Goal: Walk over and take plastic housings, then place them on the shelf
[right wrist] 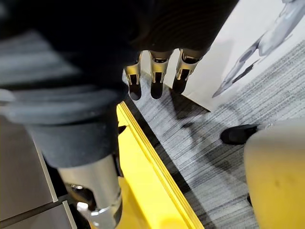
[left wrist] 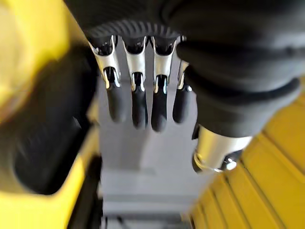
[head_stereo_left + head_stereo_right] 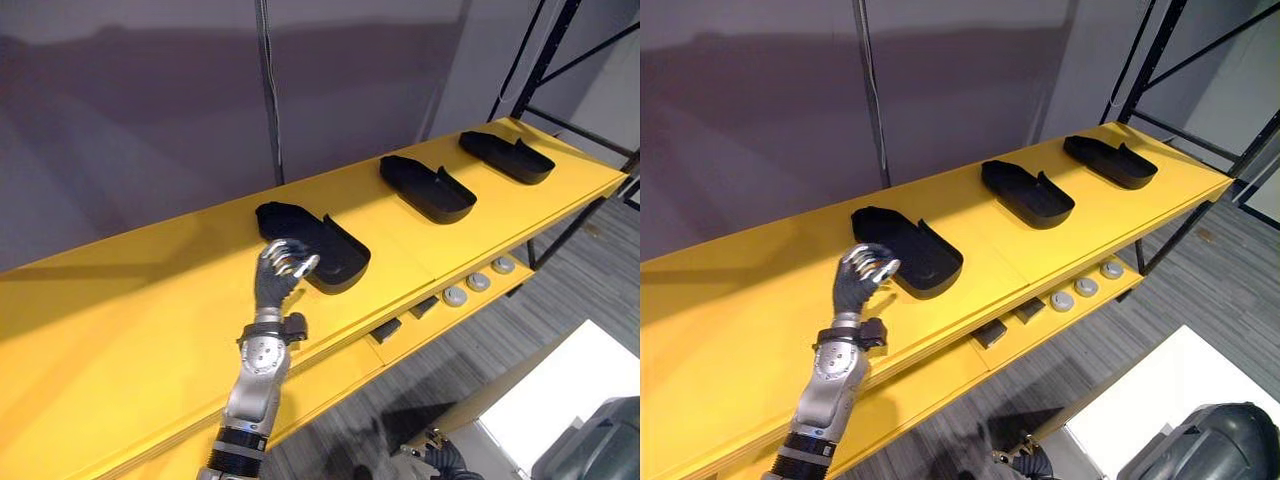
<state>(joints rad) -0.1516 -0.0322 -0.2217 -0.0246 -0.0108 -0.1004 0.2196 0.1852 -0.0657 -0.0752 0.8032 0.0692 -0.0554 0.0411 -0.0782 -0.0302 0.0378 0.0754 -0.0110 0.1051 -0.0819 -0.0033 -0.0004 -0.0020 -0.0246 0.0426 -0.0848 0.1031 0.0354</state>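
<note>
Left eye view: a long yellow shelf carries 3 black plastic housings in a row, well apart from one another: the left housing nearest, the middle housing farther right, and the right housing farthest, close to the shelf's end. All 3 lie flat with the hollow side up. The left hand reaches up from the near edge, and its fingertips meet the near-left rim of the left housing. In the left wrist view its fingers hang loosely apart from the thumb with nothing between them, so the hand grips nothing. The right hand hangs low beside the shelf edge over the grey floor, fingers slack and empty. On a lower level under the shelf lie a few round grey discs. Judged from this layout, 3 placements are done, and the left housing looks set down, with the left hand's withdrawal yet to come. Whether more housings wait to be fetched cannot be told from these views.
</note>
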